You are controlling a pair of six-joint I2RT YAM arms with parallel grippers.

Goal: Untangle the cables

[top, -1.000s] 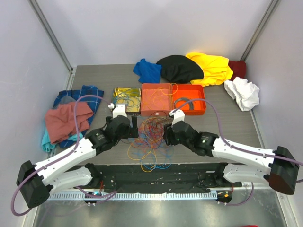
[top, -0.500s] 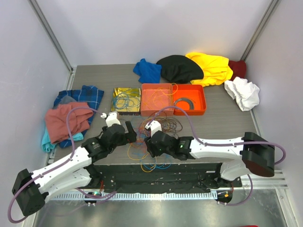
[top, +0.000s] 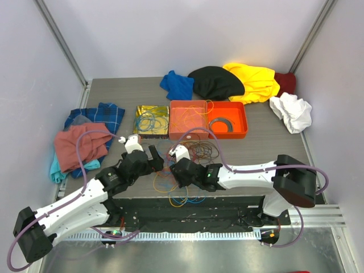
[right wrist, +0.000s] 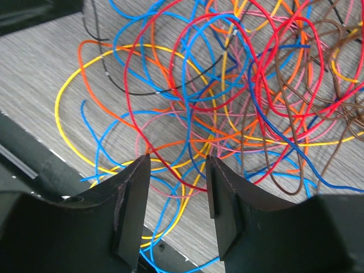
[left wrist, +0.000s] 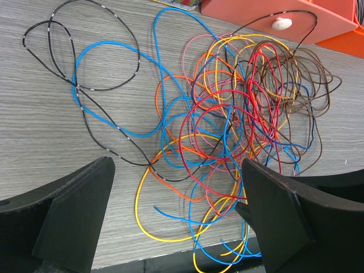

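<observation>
Right pincer (right wrist: 177, 165) shifted left over cables (left wrist: 239, 114); orange tray (top: 227, 135) holds grey coil (top: 219, 124).

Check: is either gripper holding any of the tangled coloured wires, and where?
Nothing is held. The left gripper and right gripper both stand open above the tangle of thin coloured cables.

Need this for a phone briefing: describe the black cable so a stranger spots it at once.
On the grey table, find the colourful tangle of cables lying before the orange tray. At the tangle's left in the left wrist view, two cables stray out in wide loops; the black cable is the one flecked with white marks, beside a plain blue cable.
</observation>
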